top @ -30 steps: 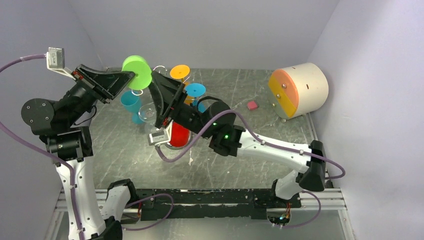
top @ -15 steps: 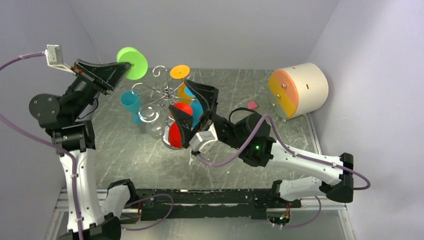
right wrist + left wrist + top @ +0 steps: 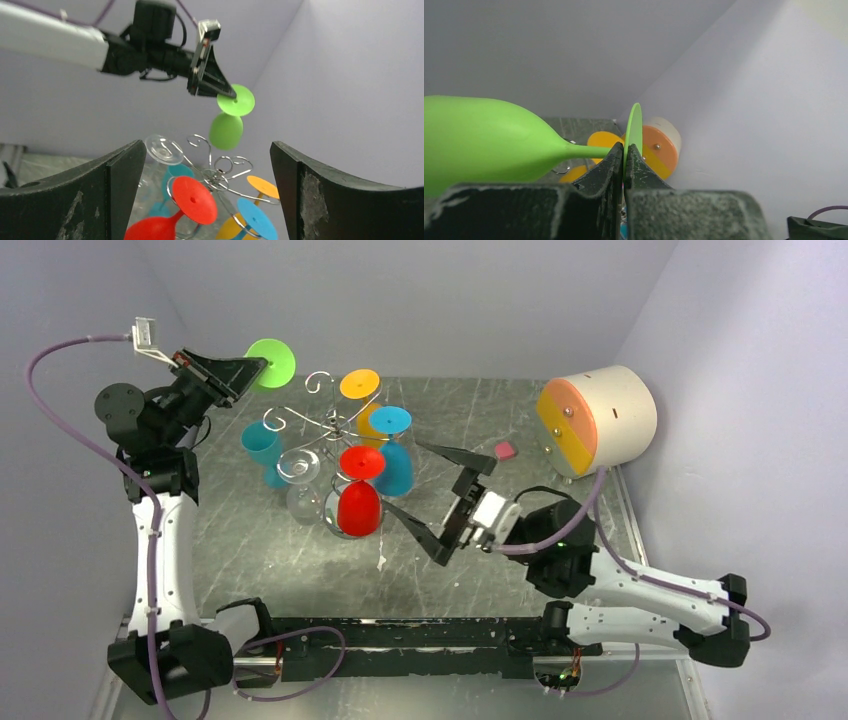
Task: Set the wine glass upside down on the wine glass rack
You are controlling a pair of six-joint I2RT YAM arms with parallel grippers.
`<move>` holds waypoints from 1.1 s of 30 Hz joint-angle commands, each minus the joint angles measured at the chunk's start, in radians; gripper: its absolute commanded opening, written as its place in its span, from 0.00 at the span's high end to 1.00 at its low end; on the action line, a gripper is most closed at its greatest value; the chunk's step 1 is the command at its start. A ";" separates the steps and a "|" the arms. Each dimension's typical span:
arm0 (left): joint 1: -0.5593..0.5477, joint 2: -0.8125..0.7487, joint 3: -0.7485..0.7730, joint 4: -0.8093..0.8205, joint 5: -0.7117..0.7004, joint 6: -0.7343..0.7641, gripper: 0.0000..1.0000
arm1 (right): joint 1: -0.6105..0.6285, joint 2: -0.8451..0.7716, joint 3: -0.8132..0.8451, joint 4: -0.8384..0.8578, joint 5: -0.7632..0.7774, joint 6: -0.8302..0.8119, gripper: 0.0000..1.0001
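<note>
The wine glass rack [image 3: 335,425] is a silver wire stand with curled arms; it also shows in the right wrist view [image 3: 220,172]. A red glass [image 3: 358,505], a blue glass [image 3: 392,422], an orange glass [image 3: 360,383] and a clear glass [image 3: 300,466] hang on it upside down. My left gripper [image 3: 248,370] is shut on the foot of a green wine glass [image 3: 271,363], held high behind and left of the rack. The green bowl [image 3: 226,130] hangs down above the rack's arms. In the left wrist view my left gripper [image 3: 625,146] pinches the foot disc [image 3: 635,127]. My right gripper [image 3: 406,478] is open and empty, right of the rack.
A teal glass [image 3: 262,444] stands left of the rack. A cream drum with an orange and yellow face [image 3: 597,420] lies at the back right, with a small pink piece [image 3: 505,450] near it. Walls close in the left, back and right sides.
My right gripper has opened, left the green glass to my left gripper, and drawn back to the right. My left gripper has moved down and back with the green glass.
</note>
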 commanded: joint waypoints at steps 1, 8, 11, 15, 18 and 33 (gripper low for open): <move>-0.004 0.038 -0.047 0.106 0.010 0.034 0.93 | 0.005 -0.087 -0.019 -0.017 0.017 0.214 0.00; -0.003 0.138 -0.032 0.078 0.121 0.043 0.93 | 0.004 -0.142 -0.043 -0.038 0.024 0.238 0.00; -0.003 0.117 -0.070 0.094 0.115 0.043 0.93 | 0.004 -0.164 -0.061 -0.018 0.027 0.240 0.00; -0.004 0.107 -0.080 0.068 0.128 0.037 0.93 | 0.004 -0.183 -0.066 -0.014 0.027 0.251 0.00; -0.004 0.101 -0.099 0.069 0.123 0.006 0.93 | 0.006 -0.187 -0.066 -0.015 0.030 0.255 0.00; -0.035 0.157 -0.124 0.105 0.177 -0.010 0.93 | 0.005 -0.137 -0.007 -0.052 0.049 0.268 0.00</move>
